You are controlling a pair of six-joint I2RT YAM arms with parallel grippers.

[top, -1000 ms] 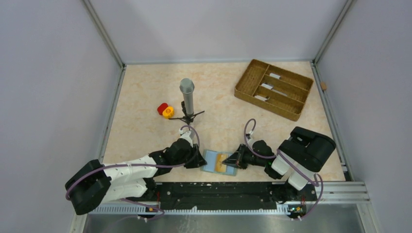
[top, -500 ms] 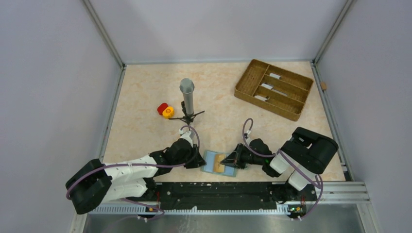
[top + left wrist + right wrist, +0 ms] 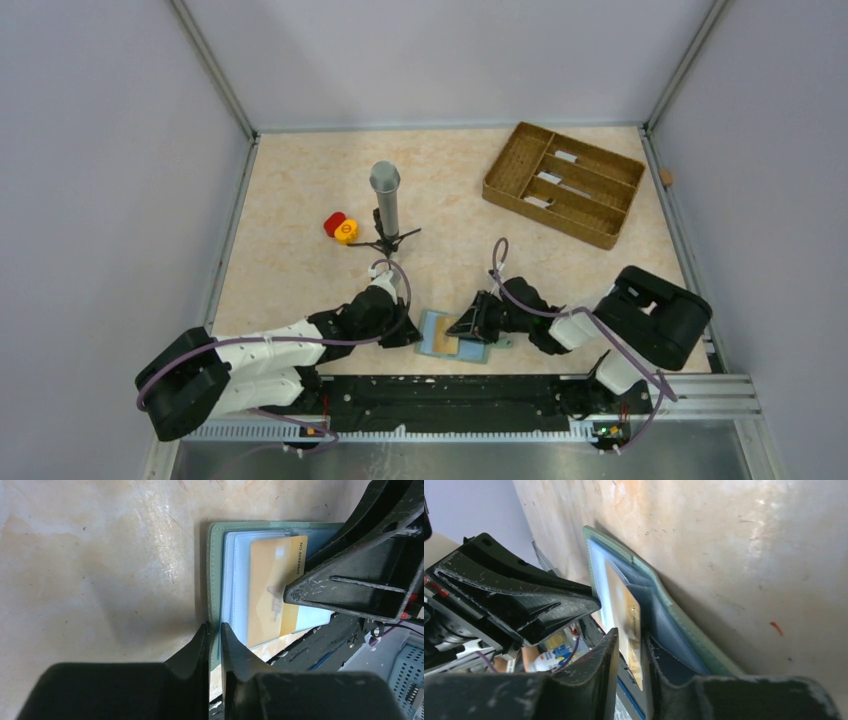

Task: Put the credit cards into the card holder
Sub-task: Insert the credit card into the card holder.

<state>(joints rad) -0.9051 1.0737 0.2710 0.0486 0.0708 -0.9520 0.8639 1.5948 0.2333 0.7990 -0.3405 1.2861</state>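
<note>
Right wrist: fingers (image 3: 600,672) straddle gold card (image 3: 625,607) (wallet (image 3: 664,616) open).

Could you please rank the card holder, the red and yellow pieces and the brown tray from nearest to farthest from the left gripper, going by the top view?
From the left gripper:
1. card holder, right at its fingertips, near edge of the table.
2. red and yellow pieces, farther back, to the left.
3. brown tray, far right corner.
</note>
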